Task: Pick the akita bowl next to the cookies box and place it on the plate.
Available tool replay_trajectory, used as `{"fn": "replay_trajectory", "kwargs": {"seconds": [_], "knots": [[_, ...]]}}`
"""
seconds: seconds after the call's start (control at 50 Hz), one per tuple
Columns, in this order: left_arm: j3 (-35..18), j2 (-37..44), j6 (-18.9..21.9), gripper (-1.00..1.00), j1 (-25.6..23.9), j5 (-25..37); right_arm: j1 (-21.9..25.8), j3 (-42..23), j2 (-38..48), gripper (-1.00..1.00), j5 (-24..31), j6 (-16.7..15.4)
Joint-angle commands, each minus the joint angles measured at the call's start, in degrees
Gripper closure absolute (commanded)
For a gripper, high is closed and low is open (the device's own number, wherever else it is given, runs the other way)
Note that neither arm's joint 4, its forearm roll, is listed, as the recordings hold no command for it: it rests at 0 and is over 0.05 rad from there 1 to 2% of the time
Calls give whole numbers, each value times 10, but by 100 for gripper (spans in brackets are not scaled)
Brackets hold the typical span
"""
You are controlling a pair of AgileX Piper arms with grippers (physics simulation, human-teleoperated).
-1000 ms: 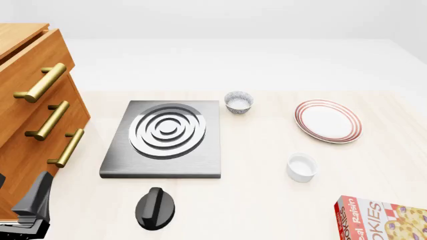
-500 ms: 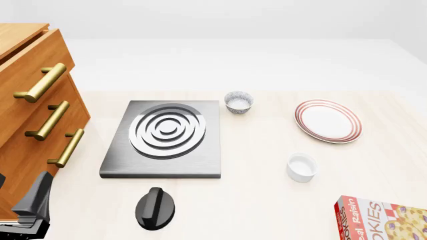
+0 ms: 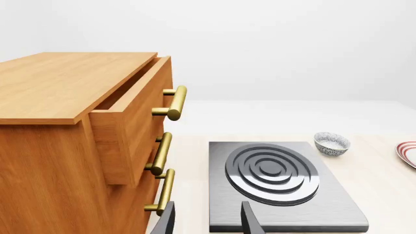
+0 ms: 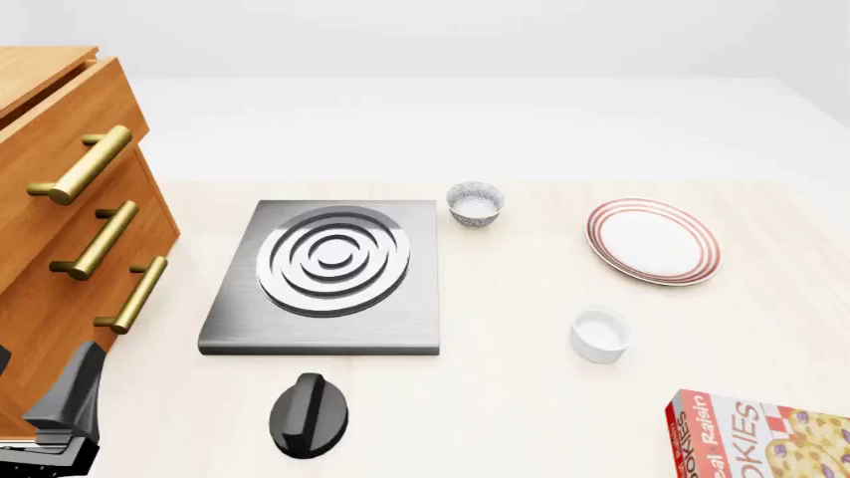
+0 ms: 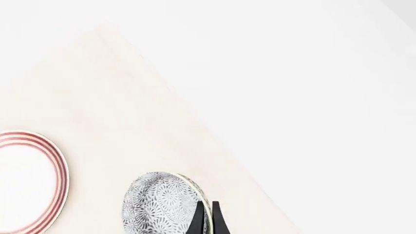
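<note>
You have a wooden drawer cabinet [image 4: 54, 199] with brass bar handles at 9 o'clock in the front view, cut off by the frame edge. Beside it lies a square brushed-metal stove plate [image 4: 332, 264] with raised concentric rings. The flat red cookies box [image 4: 763, 438] sits at 5 o'clock, with only one corner and part of its lettering in frame. The round white plate [image 4: 651, 241], rimmed with reddish rings, lies at 2 o'clock. The akita bowl [image 5: 162, 207] appears only in your right wrist view. It is tilted so that its speckled inside faces the camera, it sits near the plate and the table edge, and its lower part is cropped. The right gripper [image 5: 206, 219] has narrow jaws straddling the bowl's rim and pinching the wall; its fingertips are cut off. A second speckled bowl [image 4: 476, 204] stands at the stove's 1 o'clock corner. A smooth white cup [image 4: 600, 334] stands at 4 o'clock and a black knob [image 4: 310, 413] at 6 o'clock. Your left gripper [image 3: 208, 224] has its jaws wide apart and holds nothing.
</note>
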Motion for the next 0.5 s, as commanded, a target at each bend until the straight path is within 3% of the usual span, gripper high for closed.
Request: {"fn": "replay_trajectory", "kwargs": {"seconds": [0.02, 0.26, 0.5], "knots": [[0, 0, 0, -100, 0, 0, 38, -14, -28, 100, 27, 30], [0, 0, 0, -100, 0, 0, 71, -25, -40, 100, 49, 56], [0, 0, 0, -100, 0, 0, 100, -12, -49, 100, 50, 111]]}}
